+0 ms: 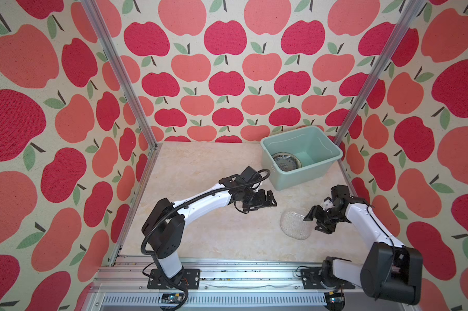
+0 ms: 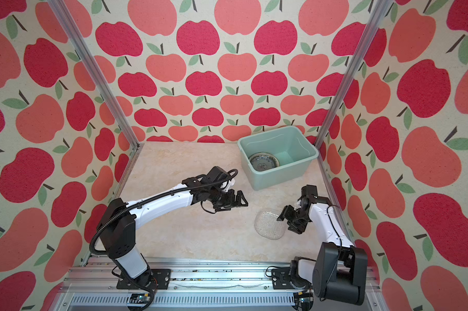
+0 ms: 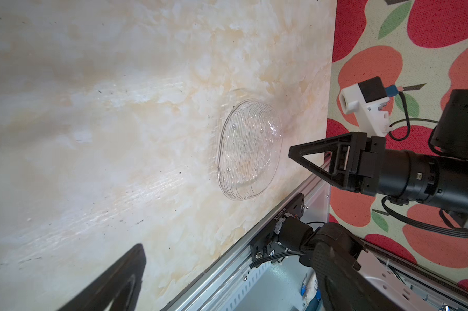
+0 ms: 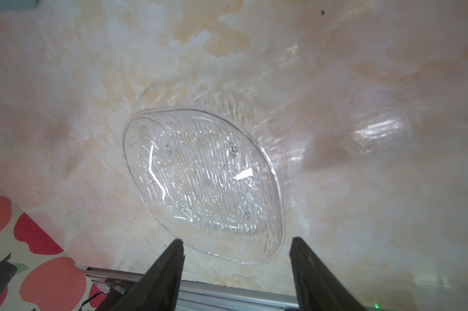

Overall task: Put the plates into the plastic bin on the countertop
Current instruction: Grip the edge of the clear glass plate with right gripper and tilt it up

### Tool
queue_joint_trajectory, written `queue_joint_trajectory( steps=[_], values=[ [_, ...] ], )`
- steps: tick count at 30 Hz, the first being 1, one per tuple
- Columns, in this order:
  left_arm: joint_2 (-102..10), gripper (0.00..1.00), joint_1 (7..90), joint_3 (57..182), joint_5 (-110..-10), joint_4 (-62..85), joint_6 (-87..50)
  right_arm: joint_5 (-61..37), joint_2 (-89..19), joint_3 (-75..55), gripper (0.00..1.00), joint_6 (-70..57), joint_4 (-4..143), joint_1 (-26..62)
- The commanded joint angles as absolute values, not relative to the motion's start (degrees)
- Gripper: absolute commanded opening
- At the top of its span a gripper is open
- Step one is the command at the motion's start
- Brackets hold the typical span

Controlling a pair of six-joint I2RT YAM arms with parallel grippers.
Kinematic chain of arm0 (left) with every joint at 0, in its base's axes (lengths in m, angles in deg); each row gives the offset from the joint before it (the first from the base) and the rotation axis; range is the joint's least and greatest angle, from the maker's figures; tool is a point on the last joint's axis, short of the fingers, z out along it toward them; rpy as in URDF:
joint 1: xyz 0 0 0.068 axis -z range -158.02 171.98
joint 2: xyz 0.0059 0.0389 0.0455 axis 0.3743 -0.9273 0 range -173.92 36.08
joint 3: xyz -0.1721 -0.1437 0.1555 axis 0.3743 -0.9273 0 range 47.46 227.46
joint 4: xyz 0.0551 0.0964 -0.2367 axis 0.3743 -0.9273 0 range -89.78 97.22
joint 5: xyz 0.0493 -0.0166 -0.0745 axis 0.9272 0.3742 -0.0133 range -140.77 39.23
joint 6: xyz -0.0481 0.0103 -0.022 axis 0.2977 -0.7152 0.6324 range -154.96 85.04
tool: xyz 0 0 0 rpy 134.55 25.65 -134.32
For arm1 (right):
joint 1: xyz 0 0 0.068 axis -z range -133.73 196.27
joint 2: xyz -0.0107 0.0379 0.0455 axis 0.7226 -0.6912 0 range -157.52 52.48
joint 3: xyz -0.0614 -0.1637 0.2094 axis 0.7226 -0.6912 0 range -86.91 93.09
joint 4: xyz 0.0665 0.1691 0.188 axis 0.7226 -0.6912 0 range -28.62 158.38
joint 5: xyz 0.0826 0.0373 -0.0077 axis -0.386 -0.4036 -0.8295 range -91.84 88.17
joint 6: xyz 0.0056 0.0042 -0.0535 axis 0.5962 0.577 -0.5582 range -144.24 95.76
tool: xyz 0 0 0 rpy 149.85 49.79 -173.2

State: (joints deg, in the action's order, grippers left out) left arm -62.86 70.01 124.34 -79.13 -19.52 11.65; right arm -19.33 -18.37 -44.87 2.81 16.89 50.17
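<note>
Late stage, judged from the desk [image 1: 200,242]: the plastic bin [image 1: 286,180] at its far right holds plates [image 1: 286,161], one clear glass plate [image 1: 294,224] lies flat outside, right end effector [image 4: 237,242] parted at its rim, holding nothing, left end effector [image 1: 272,199] wide, empty.

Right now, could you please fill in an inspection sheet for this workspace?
Surface: countertop, beige marble-look, with tiny dark specks in the left wrist view.
Job's things: clear glass plate lies flat on the countertop, outside the plastic bin; dark-patterned plates are already in the bin, number unclear.
Clutter: nothing seen.
Grippers: left gripper open and empty above the countertop; right gripper open at the glass plate's edge, not closed on it.
Cables: black conduit runs along the left arm, clear of the plate.
Surroundings: apple-print walls; aluminium rails in front.
</note>
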Motion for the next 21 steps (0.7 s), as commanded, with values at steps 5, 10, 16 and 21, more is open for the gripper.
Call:
queue_joint_trajectory(
  steps=[5, 10, 16, 21],
  values=[
    [-62.3, 0.99, 70.5, 126.8, -79.0, -18.6, 13.2, -16.7, -21.3, -49.3, 0.67, 6.2, 20.5, 50.5],
    [-61.6, 0.99, 70.5, 126.7, -78.2, -19.0, 13.7, -20.5, -24.8, -51.0, 0.58, 4.8, 25.4, 50.5],
    [-61.8, 0.99, 70.7, 127.5, -77.6, -19.2, 14.2, -22.9, -26.7, -52.4, 0.36, 4.1, 28.5, 50.5],
    [-61.8, 0.99, 70.7, 128.2, -77.2, -19.9, 14.3, -23.0, -26.6, -52.9, 0.19, 3.5, 28.9, 50.5]
  ],
)
